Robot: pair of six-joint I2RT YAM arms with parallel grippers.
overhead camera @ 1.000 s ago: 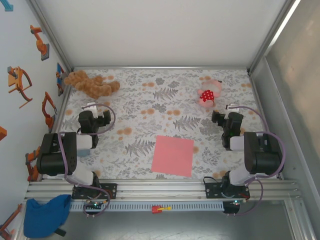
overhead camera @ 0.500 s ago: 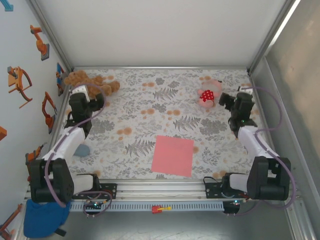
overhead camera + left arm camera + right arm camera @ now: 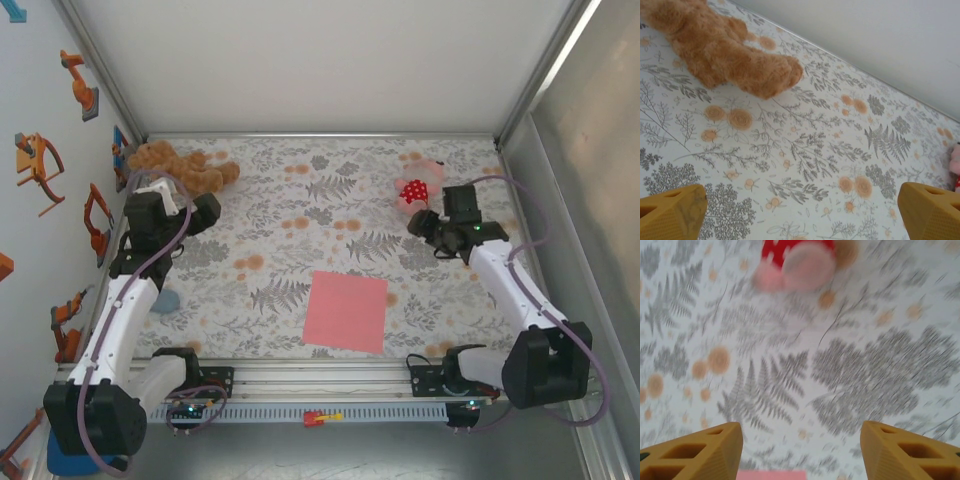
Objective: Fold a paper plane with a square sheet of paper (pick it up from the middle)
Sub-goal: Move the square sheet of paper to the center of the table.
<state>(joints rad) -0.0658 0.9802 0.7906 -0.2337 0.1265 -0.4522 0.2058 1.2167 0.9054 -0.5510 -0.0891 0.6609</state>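
Left jaws wide, right jaws open, both empty. Risk: square sheet of paper point(image 3: 345, 310) lies flat on desk point(image 3: 300, 205); an off-centre pinch could crumple it.

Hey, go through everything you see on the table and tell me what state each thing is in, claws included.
square sheet of paper: lying flat, unfolded, no claw on it.
left claw: open, empty.
right claw: open, empty.
brown plush toy: lying in the far left corner, untouched.
pink plush toy: resting at the far right, untouched.
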